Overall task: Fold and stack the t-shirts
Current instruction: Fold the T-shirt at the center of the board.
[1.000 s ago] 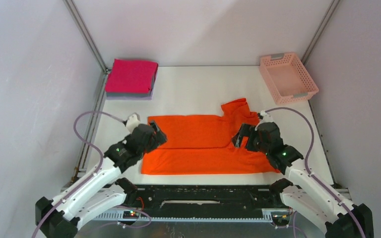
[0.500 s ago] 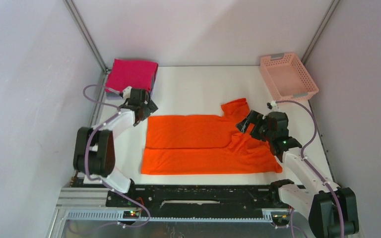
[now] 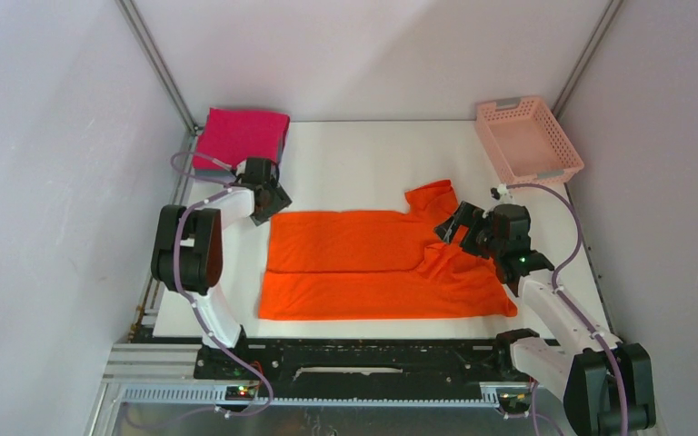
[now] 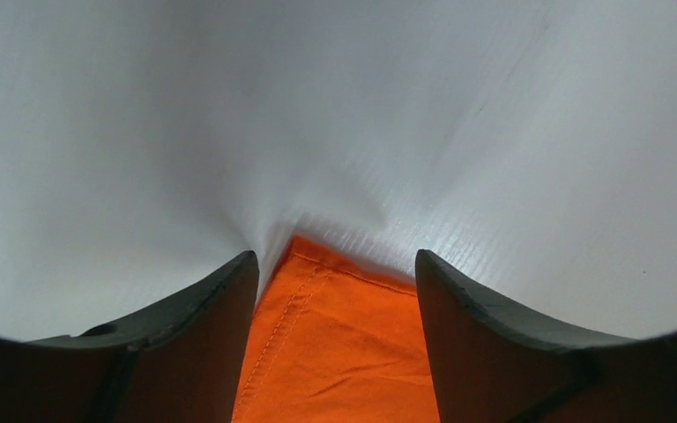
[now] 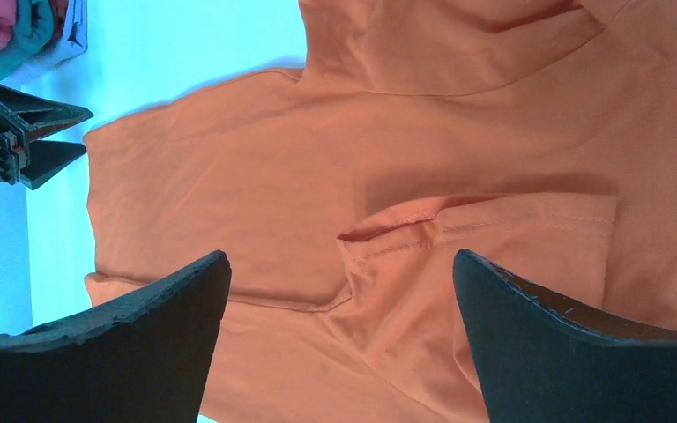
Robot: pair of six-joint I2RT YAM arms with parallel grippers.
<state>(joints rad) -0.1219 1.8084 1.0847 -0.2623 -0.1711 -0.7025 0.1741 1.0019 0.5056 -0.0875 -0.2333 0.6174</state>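
Orange shirt (image 3: 363, 268) lies spread on the white table (image 3: 363, 154). My left gripper (image 4: 335, 264) straddles its far left corner, fingers apart; my right gripper (image 5: 339, 264) hangs wide open over its right end.

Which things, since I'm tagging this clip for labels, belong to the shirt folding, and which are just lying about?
Part of the job: orange t-shirt; folded magenta-pink t-shirt; left gripper; right gripper.
Just lying about: pale pink basket; table.
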